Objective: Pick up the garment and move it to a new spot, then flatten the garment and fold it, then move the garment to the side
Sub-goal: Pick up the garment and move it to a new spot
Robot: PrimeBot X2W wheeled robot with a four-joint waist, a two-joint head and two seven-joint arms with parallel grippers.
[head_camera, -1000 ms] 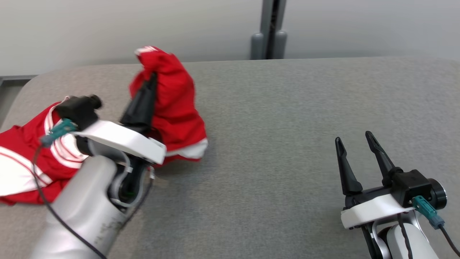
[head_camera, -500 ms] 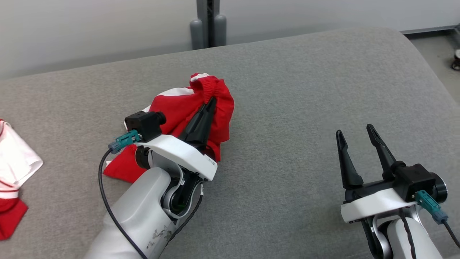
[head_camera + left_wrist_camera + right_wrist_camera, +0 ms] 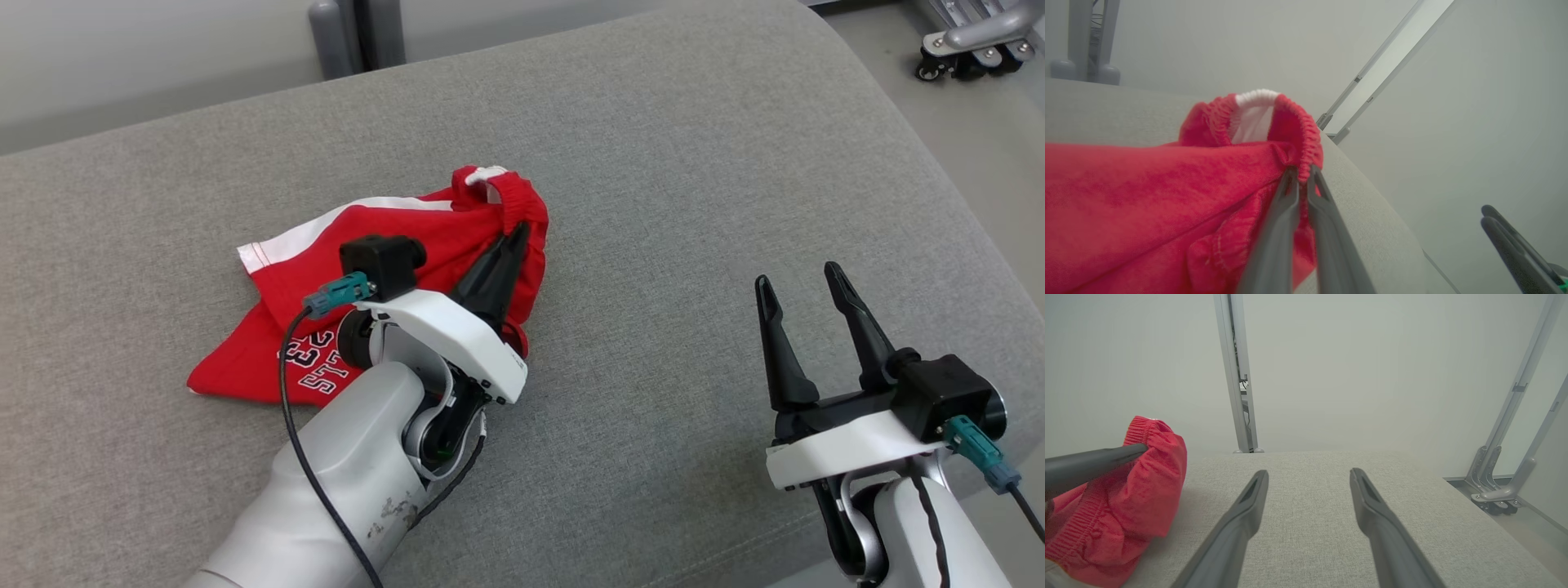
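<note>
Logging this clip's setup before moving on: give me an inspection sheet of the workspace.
Surface: grey fabric cushion, rounded edge at right.
Job's things: red garment, crumpled, white trim, lying on the surface.
Clutter: nothing seen.
Hands: left hand shut on the garment's waistband; right hand open, holding nothing, apart from the garment.
Cables: black cable loops off the left wrist; a second cable at the right wrist.
Surroundings: pale wall, grey post, wheeled frame on the floor.

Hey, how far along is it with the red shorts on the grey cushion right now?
Done: the grab. The left gripper is shut on the red shorts at the elastic waistband. In hand: the shorts lie bunched on the grey cushion, part lifted at the fingers. Left: flattening, folding and moving aside; the right gripper is open, holding nothing.
</note>
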